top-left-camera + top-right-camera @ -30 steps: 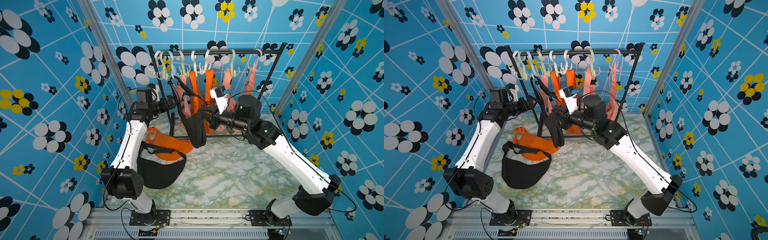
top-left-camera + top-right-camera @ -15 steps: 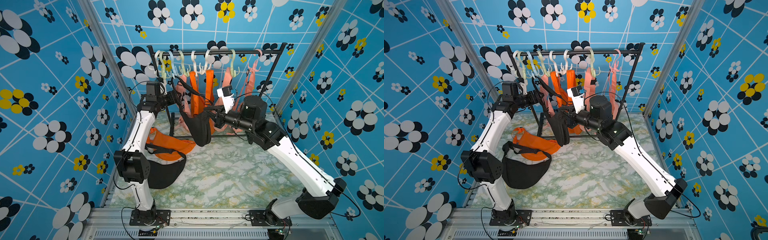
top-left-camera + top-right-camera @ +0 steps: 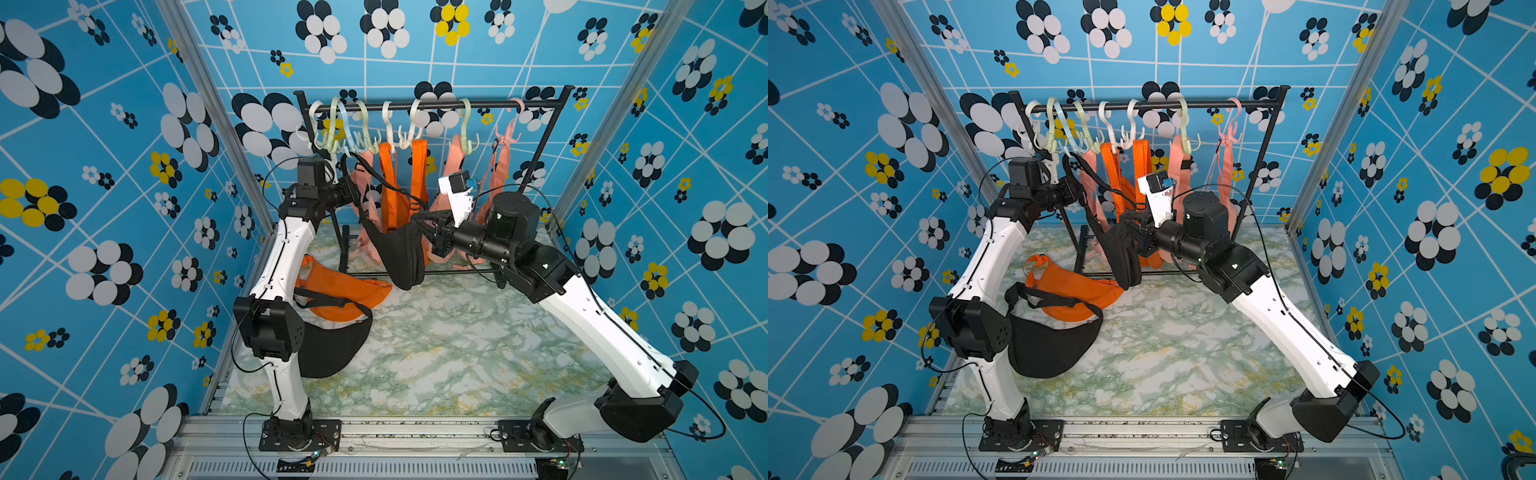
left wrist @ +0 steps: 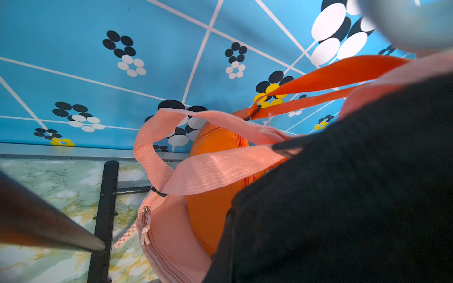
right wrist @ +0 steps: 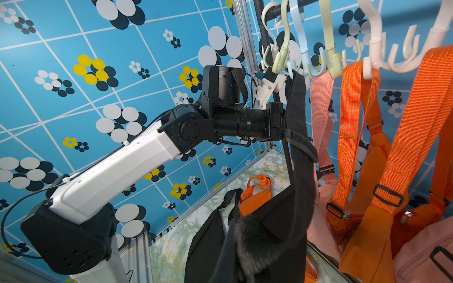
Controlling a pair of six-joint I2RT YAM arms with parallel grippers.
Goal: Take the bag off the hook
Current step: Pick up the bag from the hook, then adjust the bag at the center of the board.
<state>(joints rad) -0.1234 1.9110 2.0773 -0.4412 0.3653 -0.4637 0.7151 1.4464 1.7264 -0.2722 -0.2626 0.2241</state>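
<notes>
The black fabric waist bag [image 3: 399, 257] is shown still hung by its strap [image 5: 297, 110] from a pale plastic hook [image 5: 305, 52], the strap clamped in the closed left tool [image 5: 285, 127] and the pouch in the closed right tool [image 3: 432, 239]; unhooking is left.

No writing, label or number can be read in any view.

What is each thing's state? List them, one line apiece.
hanging black bag: strap on a hook, body pulled sideways
left gripper: shut on that bag's strap
right gripper: shut on that bag's body
loose black bag: lying on the table
loose orange bag: lying on the table
hanging orange bags: on hooks
pink bags: on hooks
</notes>
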